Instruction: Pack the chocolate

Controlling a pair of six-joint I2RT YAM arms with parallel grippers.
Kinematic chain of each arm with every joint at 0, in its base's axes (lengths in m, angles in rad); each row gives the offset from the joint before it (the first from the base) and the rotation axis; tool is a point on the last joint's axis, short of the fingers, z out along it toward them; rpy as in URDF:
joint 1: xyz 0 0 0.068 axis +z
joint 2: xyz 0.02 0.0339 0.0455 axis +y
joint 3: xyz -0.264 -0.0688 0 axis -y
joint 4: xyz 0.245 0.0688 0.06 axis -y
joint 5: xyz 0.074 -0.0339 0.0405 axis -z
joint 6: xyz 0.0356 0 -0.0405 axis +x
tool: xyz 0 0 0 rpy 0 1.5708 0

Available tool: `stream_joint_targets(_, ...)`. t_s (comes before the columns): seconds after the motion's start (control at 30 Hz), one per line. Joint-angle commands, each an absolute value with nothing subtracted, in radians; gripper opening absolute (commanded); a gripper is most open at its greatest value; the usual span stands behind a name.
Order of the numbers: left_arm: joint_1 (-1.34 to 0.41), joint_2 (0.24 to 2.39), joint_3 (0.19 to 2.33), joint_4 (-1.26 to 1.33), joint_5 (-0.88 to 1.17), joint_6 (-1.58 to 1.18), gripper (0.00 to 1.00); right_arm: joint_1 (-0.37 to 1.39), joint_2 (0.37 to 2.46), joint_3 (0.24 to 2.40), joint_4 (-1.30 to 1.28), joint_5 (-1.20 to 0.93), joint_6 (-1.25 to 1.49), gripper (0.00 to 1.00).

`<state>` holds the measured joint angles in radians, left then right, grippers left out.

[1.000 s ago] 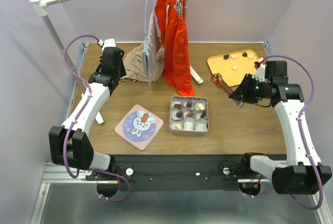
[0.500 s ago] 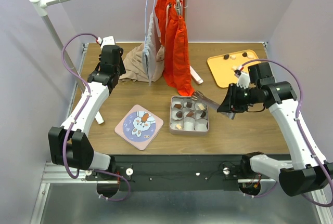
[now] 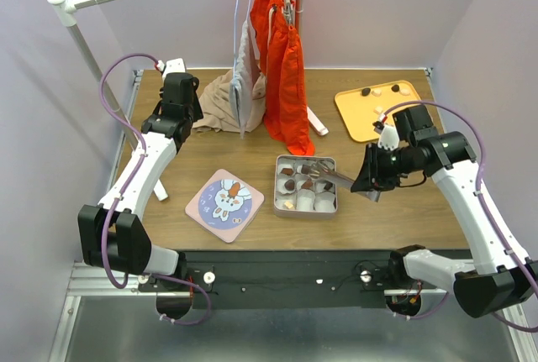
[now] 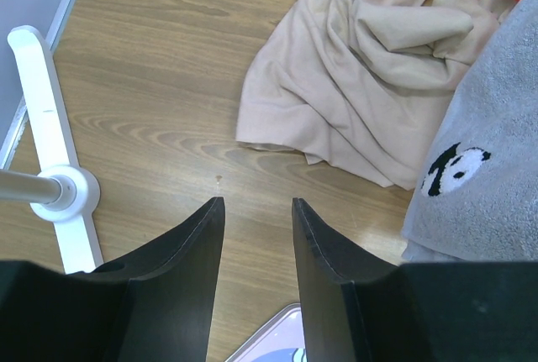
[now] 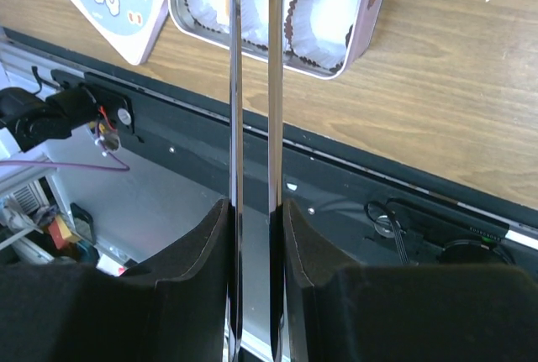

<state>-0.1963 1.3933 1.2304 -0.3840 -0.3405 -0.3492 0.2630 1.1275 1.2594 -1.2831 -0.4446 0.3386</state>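
The step in hand looks like the delivery half of a carry. The right gripper (image 3: 368, 179) is clamped on a pair of long metal tongs (image 3: 336, 176). Its black fingers (image 5: 296, 236) squeeze the two blades close together, though a narrow gap shows between them. The tong tips hang over the far row of the rectangular silver tin (image 3: 277, 194), which is lined with white fluted paper cups (image 5: 332, 18). I cannot tell whether a piece sits between the tips: they are too small in the overhead view and cut off in the wrist view. The chocolate is in two places. Several small dark brown and cream chocolate pieces (image 3: 288, 185) lie in cups inside the tin, and a few more sit on the flat orange plastic tray (image 3: 353, 114), well off to the tin's far right. Some cups in the tin's near row look unfilled, so I judge the packing partly done. The next move calls for lowering the tips into a free cup, then easing the squeeze so any held piece drops without the blades snagging the paper. After that comes a swing back to the tray. The left gripper (image 4: 256, 207) has its fingers spread with nothing between them. It is parked well to the tin's far left beside a crumpled beige cloth (image 4: 370, 68). A pink-edged square lid with a rabbit picture (image 3: 224, 200) lies just left of the tin.
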Motion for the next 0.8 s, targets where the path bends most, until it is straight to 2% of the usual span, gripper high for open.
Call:
stream_joint_targets(0.0, -0.189, 1.396, 1.258, -0.374, -0.339, -0.351, 0.47, 0.285, 1.118, 1.276, -1.322, -0.446, 0.341, 0.18)
stream_joint_targets(0.77, -0.189, 1.402, 1.253, -0.371, -0.331, -0.354, 0.47, 0.387, 1.134, 1.213, -1.328, -0.42, 0.341, 0.21)
